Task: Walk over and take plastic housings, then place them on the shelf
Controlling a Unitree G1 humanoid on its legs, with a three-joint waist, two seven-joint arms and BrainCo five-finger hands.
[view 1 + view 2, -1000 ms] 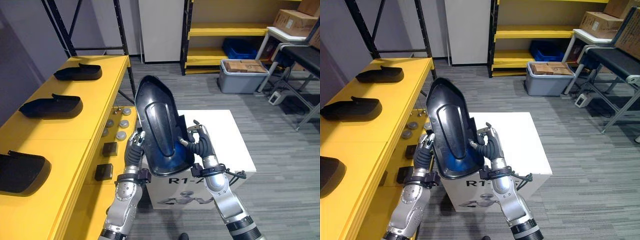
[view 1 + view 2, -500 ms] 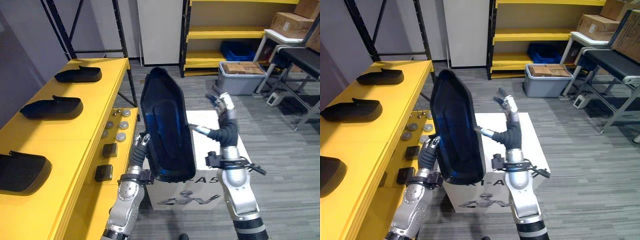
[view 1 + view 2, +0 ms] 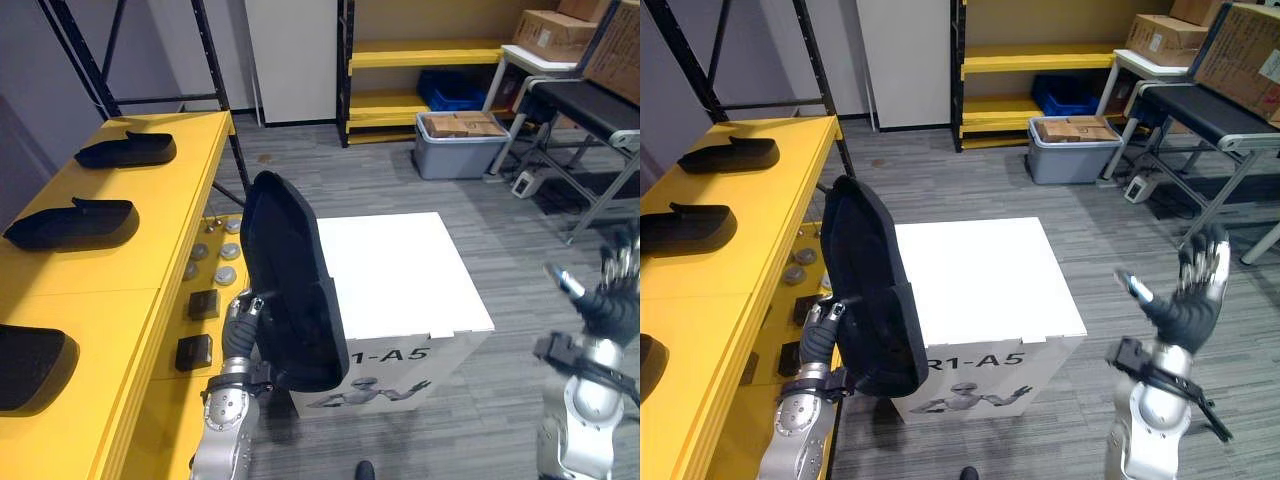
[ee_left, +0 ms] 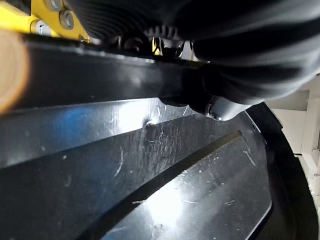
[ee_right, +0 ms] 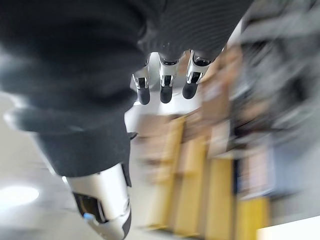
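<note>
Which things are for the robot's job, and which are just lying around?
For the job: black plastic housing in the left robot hand; yellow shelf; housings already on it.
Just lying around: white box; grey bin; blue crate; cardboard boxes.

Left hand clasping housing, right hand raised, splayed
</note>
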